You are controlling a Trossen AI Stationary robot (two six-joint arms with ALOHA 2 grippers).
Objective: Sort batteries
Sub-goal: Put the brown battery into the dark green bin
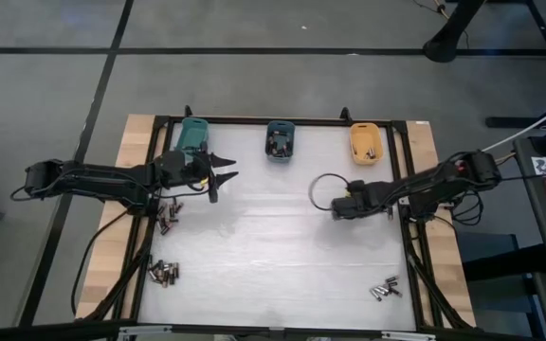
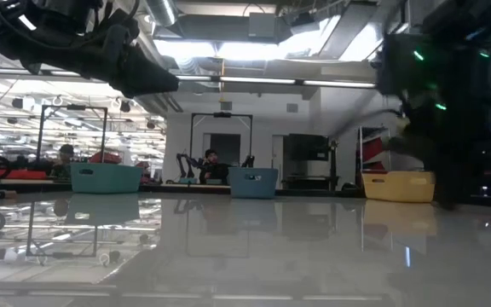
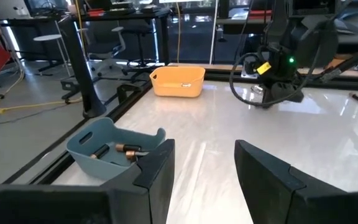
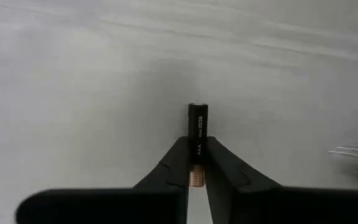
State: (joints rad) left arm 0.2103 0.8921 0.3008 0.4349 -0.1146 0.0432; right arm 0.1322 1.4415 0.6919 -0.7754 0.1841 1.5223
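Observation:
My right gripper (image 4: 197,146) points down at the white table right of centre (image 1: 335,210) and is shut on a black battery (image 4: 197,127) with a coppery end. My left gripper (image 3: 204,168) hangs open and level above the table's far left (image 1: 221,175), beside the teal bin (image 1: 194,135), with nothing between its fingers. Loose batteries lie in heaps at the left (image 1: 169,216), near left (image 1: 164,273) and near right (image 1: 385,287). The blue bin (image 3: 114,149) holds a few batteries (image 3: 128,149). My right gripper pinches the battery between its two fingertips, on the long sides of the half toward its coppery end (image 4: 197,160). The fingers come from above, pointing down. The black end (image 4: 197,115) sticks out past the fingertips. Whether the battery rests on the table I cannot tell.
Three bins stand along the far edge: the teal bin, the blue bin (image 1: 280,140) and the orange bin (image 1: 366,142). A black frame (image 1: 406,170) borders the white table. A cable loop (image 1: 325,185) curls beside the right arm. The table's middle is bare.

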